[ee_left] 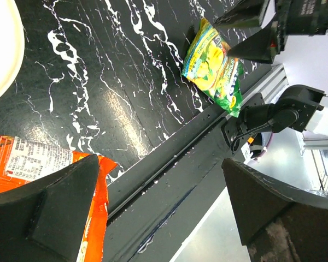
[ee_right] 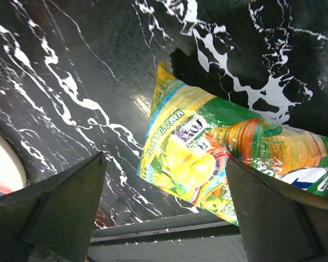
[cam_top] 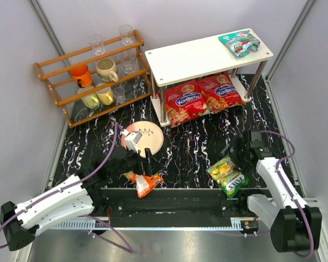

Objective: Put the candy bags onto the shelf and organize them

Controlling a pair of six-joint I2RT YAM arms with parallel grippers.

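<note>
Pickup step: orange bag (cam_top: 144,183) and yellow-green bag (cam_top: 227,176) lie on the worktop (cam_top: 191,147). Your left fingers (ee_left: 49,213) and right fingers (ee_right: 60,202) hang over them, spread, empty — next: lower, pinch, lift to the shelf (cam_top: 197,57).

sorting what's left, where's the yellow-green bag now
Top view: the yellow-green bag lies near right on the table, by the front rail, beside the right gripper.

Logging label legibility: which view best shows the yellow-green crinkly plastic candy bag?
Right wrist: the yellow-green candy bag appears large, artwork clear. Top external shows it small; left wrist, distant and angled.
</note>
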